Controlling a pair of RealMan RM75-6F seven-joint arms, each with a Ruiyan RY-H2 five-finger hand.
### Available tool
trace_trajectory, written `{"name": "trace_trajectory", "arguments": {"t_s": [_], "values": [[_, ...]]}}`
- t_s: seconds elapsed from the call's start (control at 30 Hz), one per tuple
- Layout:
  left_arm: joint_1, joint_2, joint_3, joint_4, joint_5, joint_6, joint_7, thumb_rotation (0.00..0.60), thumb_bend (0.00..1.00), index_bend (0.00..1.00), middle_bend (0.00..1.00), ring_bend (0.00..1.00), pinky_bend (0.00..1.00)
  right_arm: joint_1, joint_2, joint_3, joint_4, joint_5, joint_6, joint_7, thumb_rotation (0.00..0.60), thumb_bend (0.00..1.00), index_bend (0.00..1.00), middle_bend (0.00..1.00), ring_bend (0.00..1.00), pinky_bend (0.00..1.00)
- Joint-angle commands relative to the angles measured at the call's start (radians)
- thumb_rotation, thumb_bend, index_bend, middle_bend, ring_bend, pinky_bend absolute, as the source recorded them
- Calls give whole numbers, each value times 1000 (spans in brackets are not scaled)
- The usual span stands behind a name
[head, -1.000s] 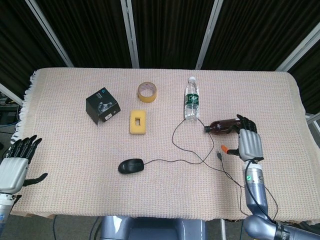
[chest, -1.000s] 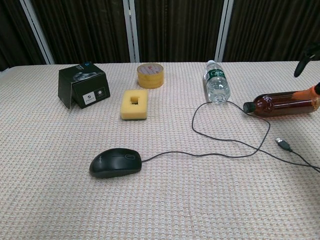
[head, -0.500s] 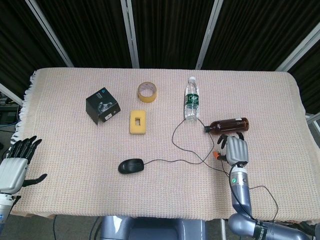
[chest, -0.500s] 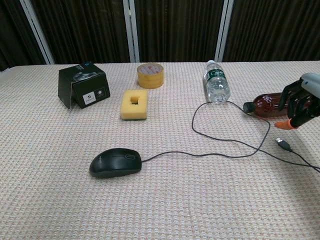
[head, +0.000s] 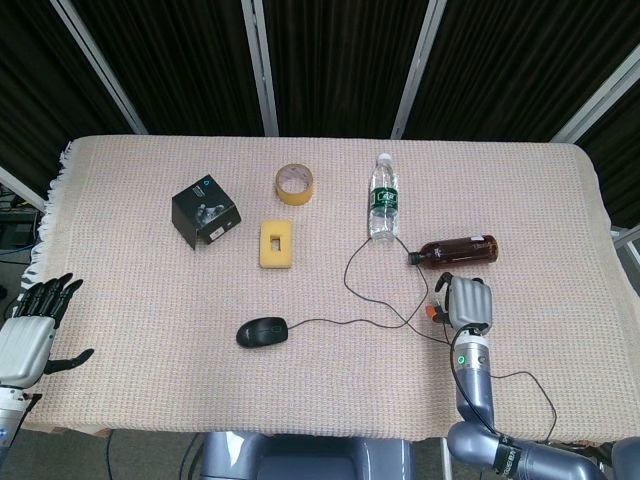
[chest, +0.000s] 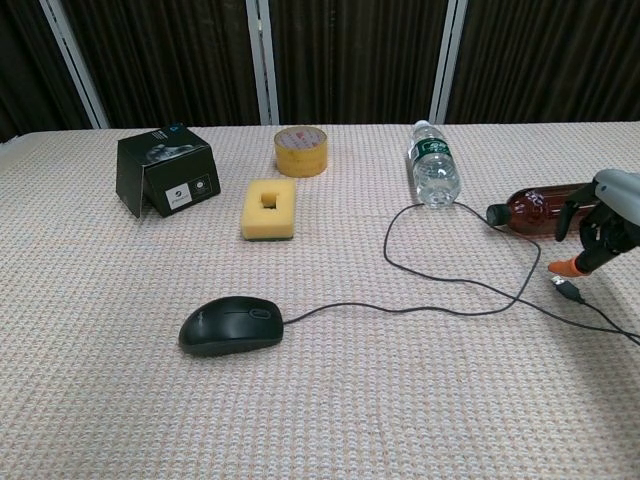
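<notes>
My right hand (head: 468, 303) (chest: 602, 222) hovers just over the table at the right, between the lying brown bottle (head: 458, 249) (chest: 530, 208) and the USB plug (chest: 568, 289) of the mouse cable. Its fingers bend downward, the orange thumb tip sits just above the plug, and nothing is held. The cable runs in a loop to the black mouse (head: 263, 331) (chest: 231, 325). My left hand (head: 25, 335) hangs off the table's left edge with fingers spread and empty; only the head view shows it.
A clear water bottle (head: 382, 210) (chest: 433, 177) lies beyond the cable loop. A yellow sponge (head: 276, 244) (chest: 268, 208), a tape roll (head: 295, 183) (chest: 301, 150) and a black box (head: 205, 211) (chest: 168, 170) sit at the back left on the woven cloth (head: 150, 300).
My right hand left the brown bottle, curled its fingers and sank toward the USB plug. The left hand stayed still.
</notes>
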Motion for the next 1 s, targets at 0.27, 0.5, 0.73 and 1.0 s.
{"name": "trace_trajectory", "arguments": {"t_s": [0.27, 0.5, 0.73, 1.0], "values": [[0, 0, 1, -4, -1, 0, 2, 600, 142, 71, 0, 0, 0, -14, 1, -7, 2, 52, -12, -24, 600, 170, 466, 727, 599, 343], [-1, -1, 1, -4, -1, 0, 2, 600, 142, 74, 0, 0, 0, -14, -12, 4, 13, 111, -27, -38, 600, 170, 411, 711, 587, 343], [-3, 1, 1, -8, -5, -4, -2, 600, 143, 76, 0, 0, 0, -1, -41, 16, 59, 123, -37, -36, 600, 170, 423, 710, 585, 343], [-2, 4, 1, -11, -9, -7, -10, 600, 143, 77, 0, 0, 0, 6, -64, 22, 105, 129, -43, -33, 600, 170, 448, 710, 585, 343]]}}
